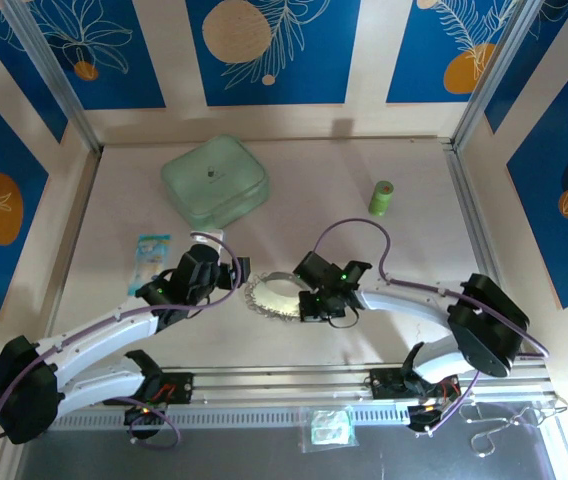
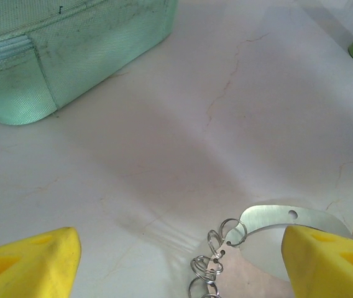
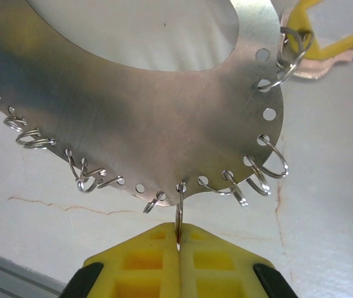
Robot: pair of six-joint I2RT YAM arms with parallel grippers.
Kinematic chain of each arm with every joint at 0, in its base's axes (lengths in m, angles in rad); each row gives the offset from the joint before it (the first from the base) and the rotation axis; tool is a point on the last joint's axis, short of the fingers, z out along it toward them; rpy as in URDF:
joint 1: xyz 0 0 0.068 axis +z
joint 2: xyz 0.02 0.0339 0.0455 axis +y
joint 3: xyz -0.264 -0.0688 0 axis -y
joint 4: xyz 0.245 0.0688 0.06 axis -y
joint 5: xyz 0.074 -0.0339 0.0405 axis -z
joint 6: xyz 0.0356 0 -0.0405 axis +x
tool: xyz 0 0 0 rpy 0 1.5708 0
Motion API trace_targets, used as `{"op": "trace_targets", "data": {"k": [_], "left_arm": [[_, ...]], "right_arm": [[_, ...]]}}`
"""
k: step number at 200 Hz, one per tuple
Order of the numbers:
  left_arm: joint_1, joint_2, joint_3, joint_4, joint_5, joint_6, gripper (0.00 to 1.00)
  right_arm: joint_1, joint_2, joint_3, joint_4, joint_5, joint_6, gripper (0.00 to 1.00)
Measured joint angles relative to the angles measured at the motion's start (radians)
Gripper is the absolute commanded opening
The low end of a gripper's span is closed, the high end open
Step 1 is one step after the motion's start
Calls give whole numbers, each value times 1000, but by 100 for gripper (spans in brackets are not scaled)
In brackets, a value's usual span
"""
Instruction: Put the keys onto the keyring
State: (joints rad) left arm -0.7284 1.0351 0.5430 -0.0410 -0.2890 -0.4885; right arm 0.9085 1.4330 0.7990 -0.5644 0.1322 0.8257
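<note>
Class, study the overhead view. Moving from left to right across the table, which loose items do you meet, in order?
teal packet → keyring → green roll. The mint case is left out because it overlaps its neighbours.

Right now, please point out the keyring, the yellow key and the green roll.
keyring (image 3: 164,118): right wrist view, on its flat metal band.
yellow key (image 3: 341,45): right wrist view, on its yellow head.
green roll (image 1: 382,196): top external view, on its side wall.
</note>
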Motion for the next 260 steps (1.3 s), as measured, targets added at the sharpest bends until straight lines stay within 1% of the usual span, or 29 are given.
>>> {"op": "trace_targets", "data": {"k": [56, 88, 96, 109, 115, 156, 176, 200, 260], "left_arm": [[0, -4, 0, -1, -11, 13, 83], [0, -11, 0, 0, -11, 19, 83], [0, -11, 0, 0, -11, 19, 83], [0, -11, 0, 0, -11, 21, 83], [0, -11, 0, 0, -11, 23, 83], [0, -10, 0, 4, -11, 26, 84], [0, -5, 0, 5, -10, 26, 84], [0, -3, 0, 6, -10, 26, 83], [0, -3, 0, 11, -7, 26, 84]], "right_arm": [[-51, 127, 60, -9, -47, -120, 0], [-61, 159, 77, 11, -82, -154, 0], [-63, 162, 77, 18, -88, -157, 5], [-65, 166, 78, 25, -93, -163, 17], [-65, 169, 78, 28, -95, -166, 20], [-71, 182, 78, 37, -96, -172, 26], [-78, 185, 81, 49, -95, -172, 26], [-82, 195, 97, 55, -90, -172, 23], [-82, 201, 120, 43, -68, -196, 8]]}}
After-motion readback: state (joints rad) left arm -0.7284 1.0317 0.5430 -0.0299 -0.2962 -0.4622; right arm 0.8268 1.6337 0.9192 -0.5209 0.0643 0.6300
